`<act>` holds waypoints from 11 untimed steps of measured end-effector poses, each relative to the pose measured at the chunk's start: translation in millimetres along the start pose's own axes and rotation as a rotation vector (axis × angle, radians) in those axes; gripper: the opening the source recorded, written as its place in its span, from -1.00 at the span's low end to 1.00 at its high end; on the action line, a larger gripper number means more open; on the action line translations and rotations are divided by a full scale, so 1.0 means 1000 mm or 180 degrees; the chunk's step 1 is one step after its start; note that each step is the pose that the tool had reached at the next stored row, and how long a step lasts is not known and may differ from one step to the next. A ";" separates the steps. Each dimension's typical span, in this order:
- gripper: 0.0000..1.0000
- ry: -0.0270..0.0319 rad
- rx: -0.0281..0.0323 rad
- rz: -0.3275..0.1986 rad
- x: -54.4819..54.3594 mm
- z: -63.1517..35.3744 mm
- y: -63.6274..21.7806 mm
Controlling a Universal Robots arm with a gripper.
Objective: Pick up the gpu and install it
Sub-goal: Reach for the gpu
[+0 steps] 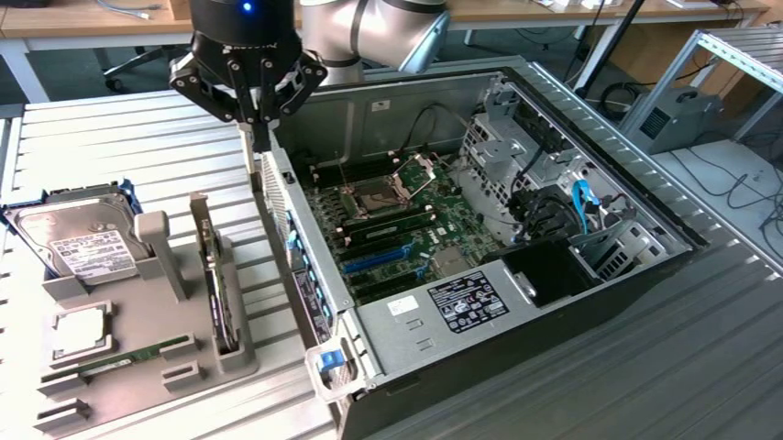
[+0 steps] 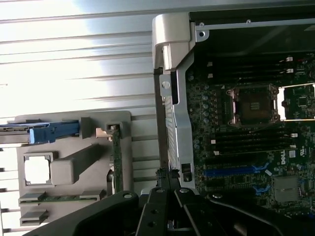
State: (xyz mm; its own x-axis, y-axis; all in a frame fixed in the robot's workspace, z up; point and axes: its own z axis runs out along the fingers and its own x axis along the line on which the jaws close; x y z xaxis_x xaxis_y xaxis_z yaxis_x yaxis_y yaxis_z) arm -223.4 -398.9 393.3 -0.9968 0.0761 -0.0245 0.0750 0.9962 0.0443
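**Exterior view:** The arm's gripper (image 1: 253,128) hangs over the rear corner of an open computer case (image 1: 367,110) that lies on its side on a ribbed metal table (image 1: 123,137). Its jaws are clenched together, and nothing can be seen between them. The gpu (image 1: 218,293) is not in the case. It stands on edge in a slot of a grey parts holder (image 1: 159,312) just beside the case's rear wall, with its silver bracket at the end nearer the gripper. The same holder also carries a hard drive (image 1: 80,243) with a white label, a processor chip (image 1: 80,330) and a RAM stick (image 1: 128,356), all farther from the case than the gpu. Inside the case, the motherboard (image 1: 391,229) lies exposed with its CPU socket (image 1: 373,197) open and its blue expansion slot (image 1: 373,261) unfilled.

**Wrist view:** Looking down past the gripper (image 2: 166,184), the closed fingertips sit over the case's (image 2: 174,123) perforated rear wall. The gpu (image 2: 116,157) appears as a thin green edge in the holder (image 2: 59,147), near the case. The fan face cannot be made out. The hard drive (image 2: 49,132) shows a blue carrier edge, with the processor chip (image 2: 37,169) and RAM stick (image 2: 59,197) nearby. The motherboard (image 2: 246,147), socket (image 2: 253,104) and blue slot (image 2: 231,172) are seen straight on.
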 end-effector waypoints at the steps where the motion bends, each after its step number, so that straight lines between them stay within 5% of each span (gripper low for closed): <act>1: -0.79 0.0000 0.0000 0.0000 0.000 0.0000 0.0000; 11: -0.79 0.0000 0.0000 0.0000 0.008 -0.0002 -0.0006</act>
State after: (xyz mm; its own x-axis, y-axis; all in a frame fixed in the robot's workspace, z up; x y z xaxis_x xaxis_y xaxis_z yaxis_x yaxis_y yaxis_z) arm -231.5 -398.9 393.3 -0.9968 0.0762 -0.0245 0.0751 0.9962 0.0444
